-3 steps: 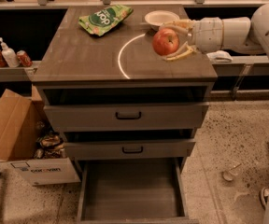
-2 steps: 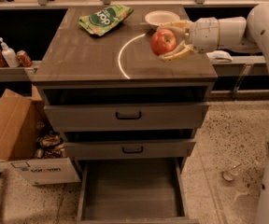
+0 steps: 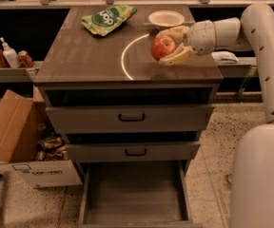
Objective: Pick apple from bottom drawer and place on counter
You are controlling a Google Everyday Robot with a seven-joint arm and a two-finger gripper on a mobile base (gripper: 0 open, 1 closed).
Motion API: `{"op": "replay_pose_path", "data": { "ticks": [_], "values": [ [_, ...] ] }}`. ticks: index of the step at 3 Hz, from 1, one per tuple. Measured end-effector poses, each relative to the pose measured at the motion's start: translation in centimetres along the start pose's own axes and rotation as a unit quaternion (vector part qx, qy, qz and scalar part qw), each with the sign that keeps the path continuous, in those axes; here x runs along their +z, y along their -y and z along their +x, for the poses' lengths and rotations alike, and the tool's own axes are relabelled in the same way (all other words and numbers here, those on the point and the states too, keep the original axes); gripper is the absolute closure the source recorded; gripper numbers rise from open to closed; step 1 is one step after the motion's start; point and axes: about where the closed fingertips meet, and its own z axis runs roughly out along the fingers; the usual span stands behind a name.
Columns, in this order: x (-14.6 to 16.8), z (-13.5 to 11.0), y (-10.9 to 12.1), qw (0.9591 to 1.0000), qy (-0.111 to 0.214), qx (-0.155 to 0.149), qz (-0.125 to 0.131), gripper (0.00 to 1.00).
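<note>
The red apple [image 3: 162,47] with a yellowish patch sits between the two cream fingers of my gripper [image 3: 169,45], which reaches in from the right over the counter [image 3: 94,56]. The gripper is shut on the apple and holds it just above the counter's right part, beside the white arc line [image 3: 123,57]. The bottom drawer [image 3: 134,194] is pulled open below, and its grey floor is bare.
A green chip bag [image 3: 107,18] lies at the counter's back left and a white bowl [image 3: 166,19] at the back right. Two handled drawers [image 3: 131,118] are slightly open above the bottom one. A cardboard box [image 3: 18,137] stands on the floor at left.
The gripper with the apple has shifted slightly left over the counter. Nothing else has moved.
</note>
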Motion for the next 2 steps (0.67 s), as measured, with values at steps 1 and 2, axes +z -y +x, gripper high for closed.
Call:
{"op": "replay_pose_path", "data": {
  "ticks": [1, 2],
  "values": [
    [0.43, 0.87, 0.46, 0.9992, -0.025, 0.016, -0.028, 1.00],
    [0.66, 1.28, 0.75, 0.9967, -0.062, 0.024, -0.046, 1.00]
  ]
}}
